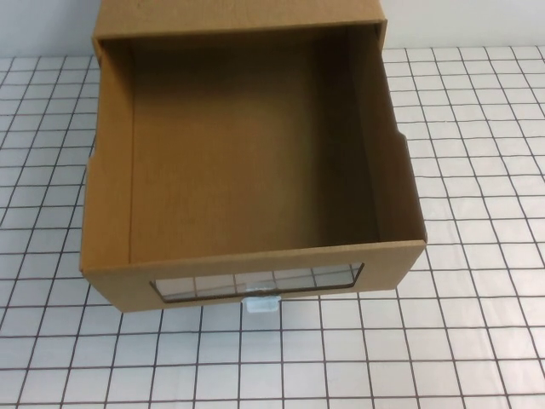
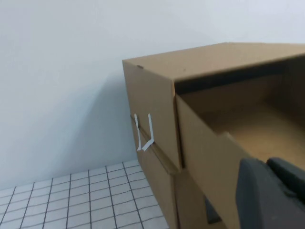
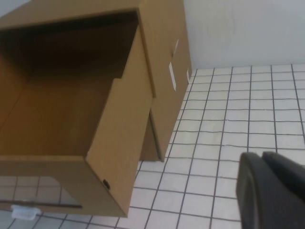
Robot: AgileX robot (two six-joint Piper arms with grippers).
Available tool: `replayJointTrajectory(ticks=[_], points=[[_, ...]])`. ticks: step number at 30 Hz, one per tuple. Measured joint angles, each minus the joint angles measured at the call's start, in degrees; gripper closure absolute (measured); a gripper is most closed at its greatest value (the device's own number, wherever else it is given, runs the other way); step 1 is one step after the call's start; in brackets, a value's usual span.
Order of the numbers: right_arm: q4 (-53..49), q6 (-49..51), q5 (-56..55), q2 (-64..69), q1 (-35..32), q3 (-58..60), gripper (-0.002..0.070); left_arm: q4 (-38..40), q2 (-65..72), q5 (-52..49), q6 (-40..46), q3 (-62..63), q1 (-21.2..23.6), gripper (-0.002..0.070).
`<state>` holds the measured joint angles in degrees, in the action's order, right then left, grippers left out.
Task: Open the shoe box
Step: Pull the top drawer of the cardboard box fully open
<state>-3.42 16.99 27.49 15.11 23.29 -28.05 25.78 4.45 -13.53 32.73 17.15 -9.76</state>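
The brown cardboard shoe box stands in the middle of the high view. Its inner drawer [image 1: 247,162] is slid out toward me from the outer sleeve [image 1: 238,19], and it is empty. The drawer's front has a clear window [image 1: 255,282] with a small white pull tab [image 1: 261,302] below it. Neither arm appears in the high view. In the left wrist view, my left gripper [image 2: 268,163] hangs shut beside the drawer's side wall [image 2: 209,157], holding nothing. In the right wrist view, my right gripper [image 3: 262,155] is shut and empty above the tiles, off to the side of the drawer [image 3: 119,143].
The box rests on a white tabletop with a black grid [image 1: 477,256]. A plain white wall [image 2: 62,71] stands behind it. A strip of white tape [image 2: 144,136] sticks to the sleeve's side. Open tabletop lies to both sides of the box and in front of it.
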Motion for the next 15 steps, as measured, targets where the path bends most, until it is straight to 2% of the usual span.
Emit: replayJointTrajectory(ticks=[8, 15], points=[[0.4, 0.0, -4.9, 0.0, 0.0, 2.4, 0.0689, 0.4, -5.0, 8.5, 0.0, -13.7, 0.0, 0.0677], [0.4, -0.1, -4.9, 0.0, 0.0, 2.4, 0.0689, 0.6, -5.1, 11.8, 0.0, -18.5, 0.0, 0.0677]])
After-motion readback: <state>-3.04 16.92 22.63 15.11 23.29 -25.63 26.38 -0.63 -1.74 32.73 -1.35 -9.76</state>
